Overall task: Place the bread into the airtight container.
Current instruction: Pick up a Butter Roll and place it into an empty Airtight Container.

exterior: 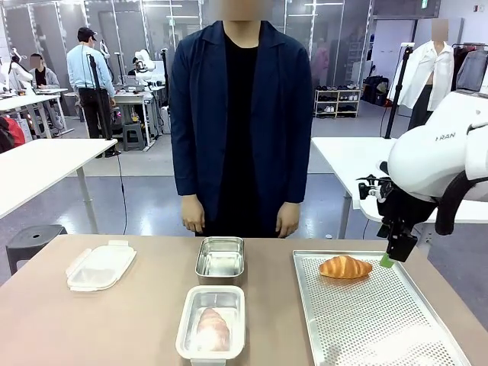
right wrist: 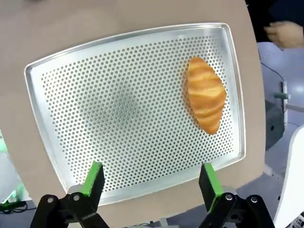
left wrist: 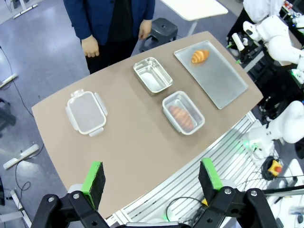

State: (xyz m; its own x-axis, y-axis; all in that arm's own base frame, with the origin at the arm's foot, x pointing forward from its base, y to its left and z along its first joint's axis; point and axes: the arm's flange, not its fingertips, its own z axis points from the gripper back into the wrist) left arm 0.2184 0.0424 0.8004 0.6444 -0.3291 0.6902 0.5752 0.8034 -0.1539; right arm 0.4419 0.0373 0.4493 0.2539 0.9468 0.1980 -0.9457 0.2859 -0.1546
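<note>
The croissant (exterior: 345, 267) sits on the tray (exterior: 381, 320), nothing gripped.
Front: my right tool (exterior: 391, 259) hangs near it. Left wrist: left tool (left wrist: 152, 178) spread wide, high over the desk (left wrist: 123, 142). Right wrist: jaws released, croissant beyond them. I judge it light, flaky, crushable; I'd pinch gently across the fat middle.

L gripper (left wrist: 151, 167), jaws wide, high over table (left wrist: 137, 142); bread (left wrist: 182, 117) in container (left wrist: 167, 100), croissant (left wrist: 200, 56) on tray (left wrist: 218, 80)

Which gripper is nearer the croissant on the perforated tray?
Right. The right gripper hovers open just beside the croissant, above the tray; the left gripper hangs high over the table's near side, far from it.
</note>
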